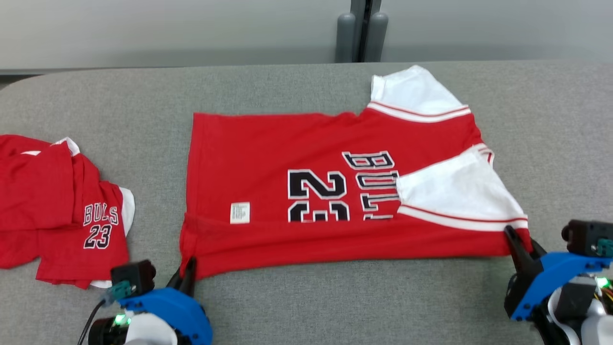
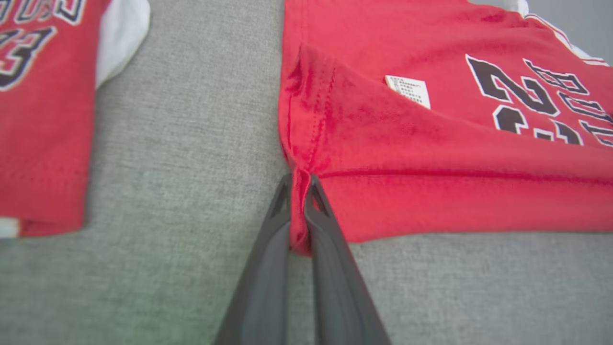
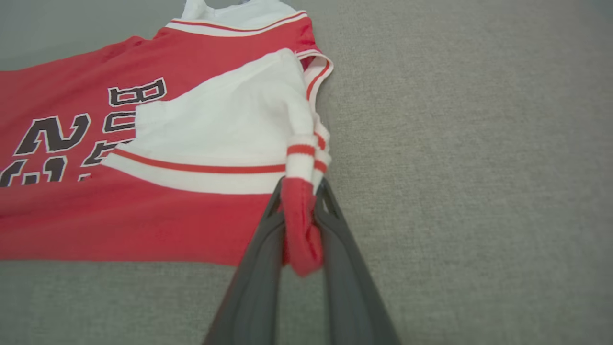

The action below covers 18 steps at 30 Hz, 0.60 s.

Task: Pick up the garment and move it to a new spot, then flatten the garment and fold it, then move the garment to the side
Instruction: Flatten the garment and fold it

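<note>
One grey fabric table (image 1: 306, 297) under a pale wall (image 1: 143, 28) holds the red, white-sleeved garment (image 1: 268, 143) at centre, spread flat, its near edge folded up over a black 23. The left gripper (image 1: 188, 270) is clamped on its hem corner, the right gripper (image 1: 512, 237) on its shoulder corner.

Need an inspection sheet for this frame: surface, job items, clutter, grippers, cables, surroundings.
Surface: grey cloth-covered table, no stains seen.
Job's things: red jersey spread flat, near edge folded up over the lower part of the number print, white sleeve folded onto the front.
Clutter: second red garment bunched at the left, apart from the jersey.
Grippers: left gripper shut on the jersey's near left corner; right gripper shut on its near right corner.
Cables: dark cable at the left wrist; coloured wires at the right wrist.
Surroundings: pale wall, grey post behind the table.
</note>
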Available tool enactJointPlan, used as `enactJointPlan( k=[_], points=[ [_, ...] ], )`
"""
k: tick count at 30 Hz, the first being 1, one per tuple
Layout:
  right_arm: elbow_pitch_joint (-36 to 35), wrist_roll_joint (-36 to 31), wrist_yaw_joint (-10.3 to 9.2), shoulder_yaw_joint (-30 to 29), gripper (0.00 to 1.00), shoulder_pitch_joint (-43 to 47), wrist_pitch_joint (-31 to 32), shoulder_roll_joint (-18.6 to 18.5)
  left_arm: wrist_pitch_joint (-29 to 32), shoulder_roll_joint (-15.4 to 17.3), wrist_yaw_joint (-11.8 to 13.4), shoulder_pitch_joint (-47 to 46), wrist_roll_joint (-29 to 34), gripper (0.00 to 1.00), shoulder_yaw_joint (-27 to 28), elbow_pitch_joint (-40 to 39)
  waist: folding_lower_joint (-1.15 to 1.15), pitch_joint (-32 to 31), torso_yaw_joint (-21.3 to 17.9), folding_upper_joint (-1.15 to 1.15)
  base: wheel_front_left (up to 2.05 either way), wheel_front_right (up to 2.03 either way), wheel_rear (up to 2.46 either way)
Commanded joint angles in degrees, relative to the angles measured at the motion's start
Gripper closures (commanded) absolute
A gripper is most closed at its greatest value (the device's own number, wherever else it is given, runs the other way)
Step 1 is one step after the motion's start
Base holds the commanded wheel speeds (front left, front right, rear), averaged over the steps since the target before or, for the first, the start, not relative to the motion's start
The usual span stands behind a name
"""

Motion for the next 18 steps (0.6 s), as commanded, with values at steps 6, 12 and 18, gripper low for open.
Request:
enactJointPlan(
  k=[6, 12, 18],
  points=[
    [-8.44, 2.80, -0.02, 0.17, 1.00, 9.52, 4.66, -0.26, 2.78, 4.18, 3.76, 8.04, -0.75, 1.00, 0.45, -7.73, -0.01, -2.25, -0.89, 0.00, 0.00, 0.00, 0.00],
    [-12.71, 5.90, -0.02, 0.66, 1.00, 16.29, 6.93, -0.24, 6.44, 6.55, 6.77, 13.41, -2.07, 1.00, 0.70, -14.09, -0.01, -2.37, -1.12, 0.00, 0.00, 0.00, 0.00],
    [-13.77, 6.40, -0.01, 0.87, 0.00, 17.35, 7.01, -0.23, 9.49, 7.91, 7.37, 15.88, -3.79, 0.00, 0.63, -17.55, -0.01, -2.24, -1.34, 0.00, 0.00, 0.00, 0.00]
  ],
)
